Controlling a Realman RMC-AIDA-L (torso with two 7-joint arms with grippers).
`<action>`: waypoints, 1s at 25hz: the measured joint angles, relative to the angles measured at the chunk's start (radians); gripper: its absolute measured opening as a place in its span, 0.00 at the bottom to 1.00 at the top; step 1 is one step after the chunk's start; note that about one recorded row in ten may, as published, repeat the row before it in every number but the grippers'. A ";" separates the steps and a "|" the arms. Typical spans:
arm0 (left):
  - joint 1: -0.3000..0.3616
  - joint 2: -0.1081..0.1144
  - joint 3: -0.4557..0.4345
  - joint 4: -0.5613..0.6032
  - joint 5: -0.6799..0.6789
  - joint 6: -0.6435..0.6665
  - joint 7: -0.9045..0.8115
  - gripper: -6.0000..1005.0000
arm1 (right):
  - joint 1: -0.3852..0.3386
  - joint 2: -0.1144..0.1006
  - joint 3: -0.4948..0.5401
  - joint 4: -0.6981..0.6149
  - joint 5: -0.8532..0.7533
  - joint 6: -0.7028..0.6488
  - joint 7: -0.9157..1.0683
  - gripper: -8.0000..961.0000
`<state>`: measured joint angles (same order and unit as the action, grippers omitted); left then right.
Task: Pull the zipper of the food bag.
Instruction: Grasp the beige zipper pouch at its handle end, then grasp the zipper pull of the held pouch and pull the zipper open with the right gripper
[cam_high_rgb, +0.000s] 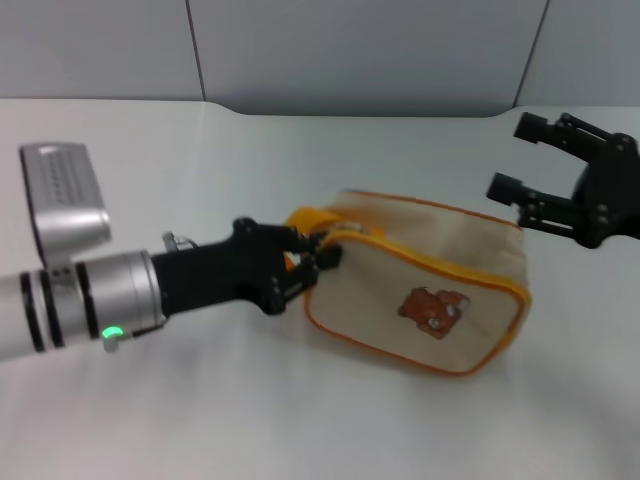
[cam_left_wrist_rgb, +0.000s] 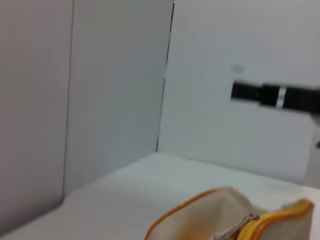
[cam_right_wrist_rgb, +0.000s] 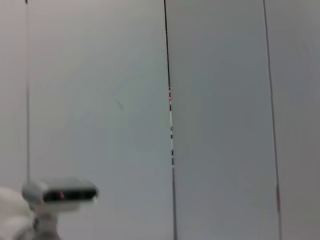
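Observation:
The food bag (cam_high_rgb: 430, 285) lies on the white table, a cream pouch with orange-yellow piping and a brown bear picture facing me. Its orange-yellow loop handle (cam_high_rgb: 303, 219) sticks out at its left end. My left gripper (cam_high_rgb: 318, 256) is at that end, its black fingers closed together where the zip tape starts. The zipper pull is hidden behind them in the head view. In the left wrist view a small silver piece (cam_left_wrist_rgb: 240, 225) shows by the yellow zip tape (cam_left_wrist_rgb: 280, 215). My right gripper (cam_high_rgb: 510, 157) is open and empty, off the bag's far right end.
The white table (cam_high_rgb: 200, 420) ends at a grey panelled wall (cam_high_rgb: 350, 50) behind the bag. My left arm's grey camera block (cam_high_rgb: 62, 195) stands at the left. Part of my right arm (cam_left_wrist_rgb: 272, 94) shows far off in the left wrist view.

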<state>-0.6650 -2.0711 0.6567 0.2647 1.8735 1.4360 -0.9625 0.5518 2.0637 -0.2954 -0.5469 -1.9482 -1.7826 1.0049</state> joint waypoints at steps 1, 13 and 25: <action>0.000 0.000 0.000 0.000 0.000 0.000 0.000 0.17 | 0.000 0.000 0.000 0.000 0.000 0.000 0.000 0.86; -0.003 0.049 0.030 0.190 0.022 0.175 -0.097 0.16 | 0.018 0.022 -0.004 0.197 0.050 0.065 -0.709 0.81; -0.023 0.041 0.034 0.202 0.024 0.171 -0.113 0.16 | 0.110 0.025 -0.056 0.362 0.054 0.243 -1.042 0.75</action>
<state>-0.6881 -2.0300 0.6903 0.4667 1.8976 1.6070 -1.0751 0.6622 2.0892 -0.3518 -0.1851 -1.8944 -1.5397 -0.0370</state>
